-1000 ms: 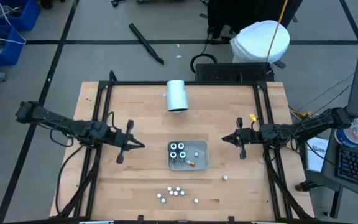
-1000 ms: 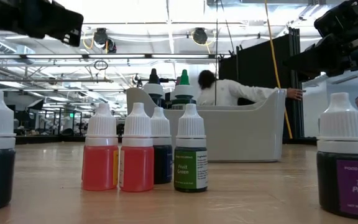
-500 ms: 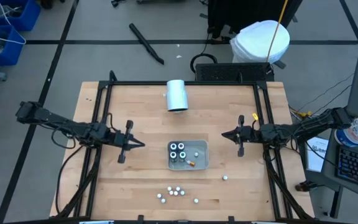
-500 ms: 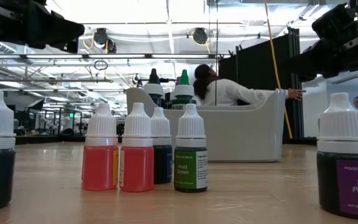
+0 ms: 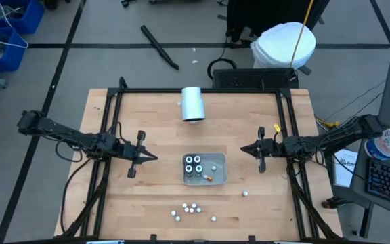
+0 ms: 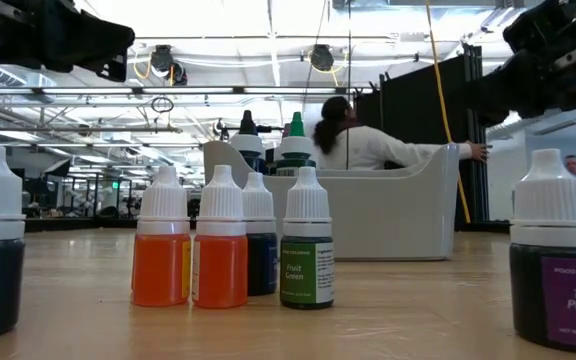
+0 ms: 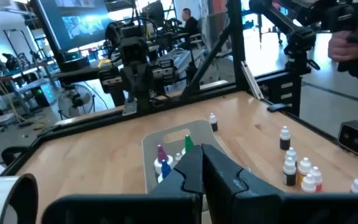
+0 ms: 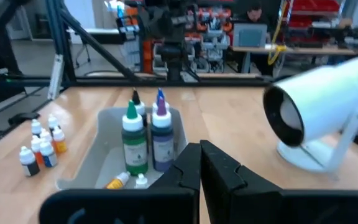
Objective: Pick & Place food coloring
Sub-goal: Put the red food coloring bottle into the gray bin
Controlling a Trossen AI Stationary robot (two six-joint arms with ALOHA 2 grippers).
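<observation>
From above, I am holding my left gripper (image 5: pixel 149 157) and right gripper (image 5: pixel 248 150) pinched shut, empty, flanking the tray (image 5: pixel 219 177); food coloring (image 5: pixel 189 209) is sitting nearer the table's front edge. At table height, bottles are reading "Fruit Green" (image 6: pixel 307 272) and "Taro Purple" (image 6: pixel 565 300).

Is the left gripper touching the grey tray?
Apart. The high view shows bare table between the left gripper and the grey tray.
</observation>
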